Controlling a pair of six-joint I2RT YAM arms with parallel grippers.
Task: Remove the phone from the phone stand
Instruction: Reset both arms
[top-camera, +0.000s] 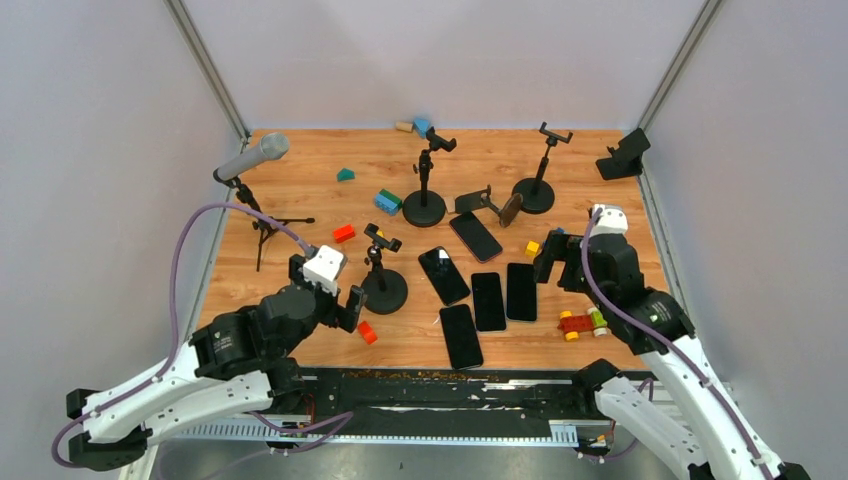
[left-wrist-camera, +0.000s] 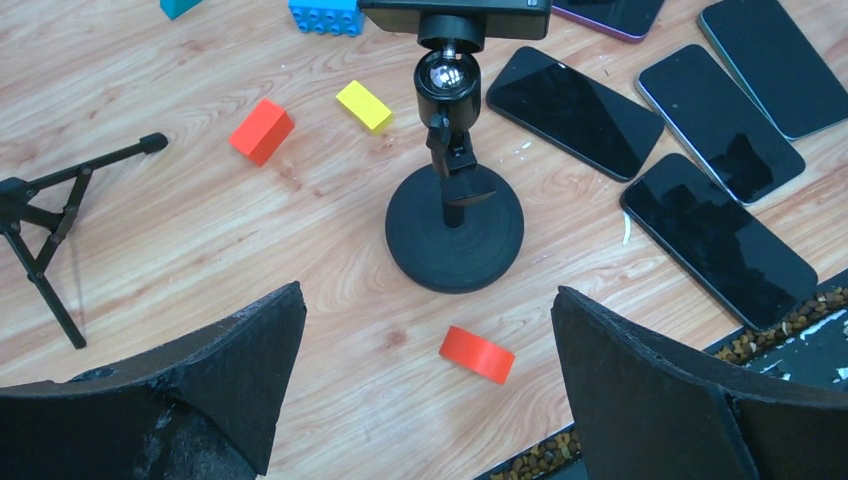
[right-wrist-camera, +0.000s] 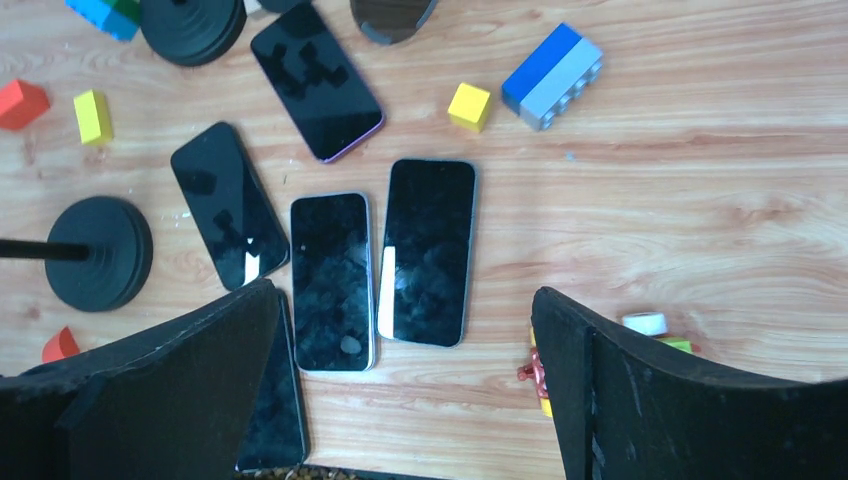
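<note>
**Both jaws gape with nothing held; every phone lies flat on the wood**

Jaws on both arms stand as wide as they go and grip nothing. By the left edge of the surface a microphone sits on a black tripod. Right of it the left gripper hangs above the wood. The short phone stand is framed between its spread foam pads and is not touched. That stand is upright on its round base, and a red block lies near the base on the near side.

Five phones lie face up just right of the stand. The leftmost phone is beside the base and the nearest phone is close to the near edge. The middle phone and the larger phone lie side by side. The purple-edged phone is farther back.

Toward the far edge a tall phone stand and a second tall stand rise on round bases, with a small folding stand between them.

The right gripper hangs at the right of the phones with its fingers apart. A toy car lies beside it towards the near edge. An angled black stand sits at the far right corner.
</note>
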